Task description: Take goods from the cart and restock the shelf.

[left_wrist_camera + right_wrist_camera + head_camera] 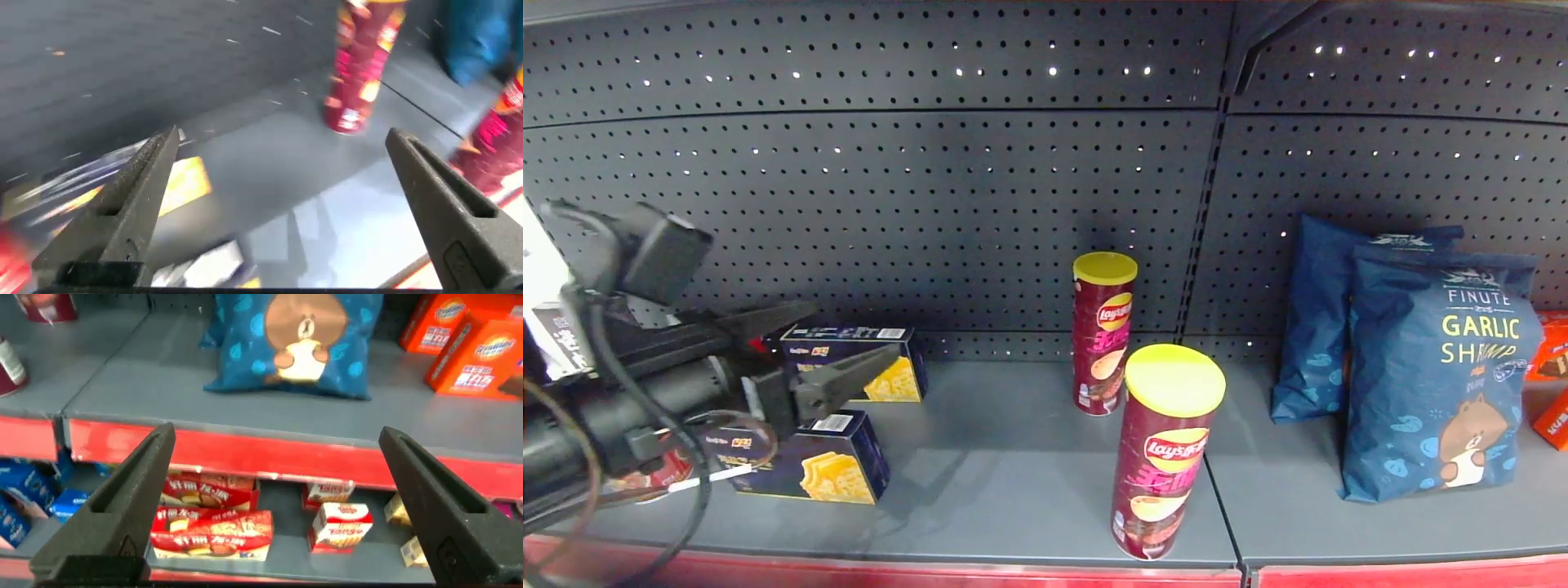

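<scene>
Two dark blue cracker boxes lie on the grey shelf [1013,482] at the left, one in front [809,461] and one behind [866,367]. My left gripper [854,331] hovers over them, open and holding nothing; in the left wrist view this gripper [282,135] stands above a blurred yellow-printed box [184,184]. Two maroon chip cans with yellow lids stand mid-shelf, one near the front edge [1164,457] and one farther back [1103,335]. My right gripper [276,433] is open and holding nothing, in front of the red shelf edge [245,449].
Blue snack bags [1437,376] lean at the shelf's right, with orange boxes [1553,384] beyond them. A perforated back panel [931,204] closes the shelf. Below the red edge, a lower shelf holds red-and-white boxes [212,527]. Bare shelf lies between the boxes and the cans.
</scene>
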You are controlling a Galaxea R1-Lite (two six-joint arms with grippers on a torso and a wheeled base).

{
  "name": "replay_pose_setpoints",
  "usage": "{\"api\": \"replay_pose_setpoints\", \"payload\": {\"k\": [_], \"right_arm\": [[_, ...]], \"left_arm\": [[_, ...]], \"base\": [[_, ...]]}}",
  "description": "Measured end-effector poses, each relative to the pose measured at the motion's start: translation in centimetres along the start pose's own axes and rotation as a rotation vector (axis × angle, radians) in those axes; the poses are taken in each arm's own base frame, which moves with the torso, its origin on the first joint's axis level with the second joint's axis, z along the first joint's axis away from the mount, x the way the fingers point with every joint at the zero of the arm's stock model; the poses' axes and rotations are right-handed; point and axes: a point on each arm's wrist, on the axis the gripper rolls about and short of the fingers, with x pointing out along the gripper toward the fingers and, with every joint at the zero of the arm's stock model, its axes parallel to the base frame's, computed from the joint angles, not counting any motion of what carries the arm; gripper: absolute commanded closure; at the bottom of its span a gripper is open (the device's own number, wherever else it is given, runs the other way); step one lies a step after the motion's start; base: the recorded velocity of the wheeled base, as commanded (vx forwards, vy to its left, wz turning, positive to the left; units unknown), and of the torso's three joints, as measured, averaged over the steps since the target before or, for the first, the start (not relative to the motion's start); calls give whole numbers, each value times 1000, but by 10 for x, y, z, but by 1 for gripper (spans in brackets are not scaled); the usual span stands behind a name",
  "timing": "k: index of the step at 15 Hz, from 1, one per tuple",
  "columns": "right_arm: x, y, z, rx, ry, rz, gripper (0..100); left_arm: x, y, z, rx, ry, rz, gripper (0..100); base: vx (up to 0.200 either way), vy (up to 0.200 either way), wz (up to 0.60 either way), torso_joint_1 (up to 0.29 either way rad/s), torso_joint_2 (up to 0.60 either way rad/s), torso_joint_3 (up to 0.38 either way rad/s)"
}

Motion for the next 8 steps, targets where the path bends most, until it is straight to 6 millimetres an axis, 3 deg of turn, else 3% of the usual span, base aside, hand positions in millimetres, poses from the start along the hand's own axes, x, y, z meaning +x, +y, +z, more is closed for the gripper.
{"api": "replay_pose_setpoints", "payload": {"k": [2,4,6,8], "right_arm": [[1,-4,35,33,-34,27,0],[14,-8,77,48,-37,80,0],[40,-11,109,47,-6,163,0],[69,-5,124,42,54,242,0]], "left_arm": [[-32,2,2,-25,-34,100,0],[-54,4,6,-42,-82,176,0],[-67,6,10,-44,-123,222,0],[-76,5,9,-41,-142,241,0]], "base": [[0,0,0,0,0,0],[0,0,0,0,0,0],[0,0,0,0,0,0],[0,0,0,0,0,0]]}}
